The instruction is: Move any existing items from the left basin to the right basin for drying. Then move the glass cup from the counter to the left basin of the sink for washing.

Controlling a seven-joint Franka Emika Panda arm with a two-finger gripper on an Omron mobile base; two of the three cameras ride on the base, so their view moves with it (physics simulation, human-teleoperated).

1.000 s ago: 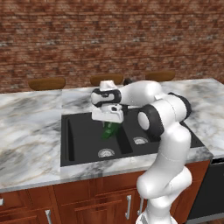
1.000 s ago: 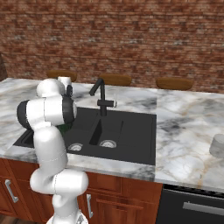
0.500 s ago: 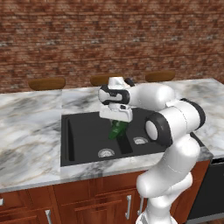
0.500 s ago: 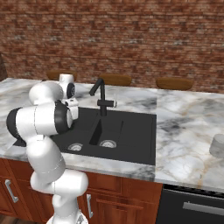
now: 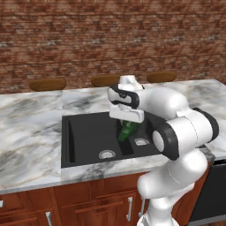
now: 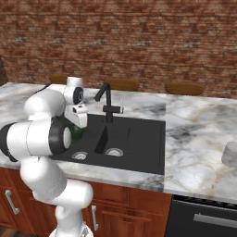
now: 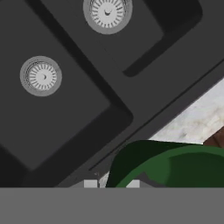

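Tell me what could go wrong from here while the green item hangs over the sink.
1. The gripper holds the green item above the divider between the basins; released now, it might fall back into the left basin instead of the right basin.
2. The faucet stands close beside the hand, so a wide swing could clip it.
3. The glossy, tapered item might slip from the pinch.

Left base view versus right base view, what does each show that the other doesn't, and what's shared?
Left base view: the tapered shape of the glossy dark-green item, hanging about over the basin divider. Right base view: a black angular faucet and a pale grey object at the counter's right edge. Both: the matte black double sink, its two silver drains, white marble counter.
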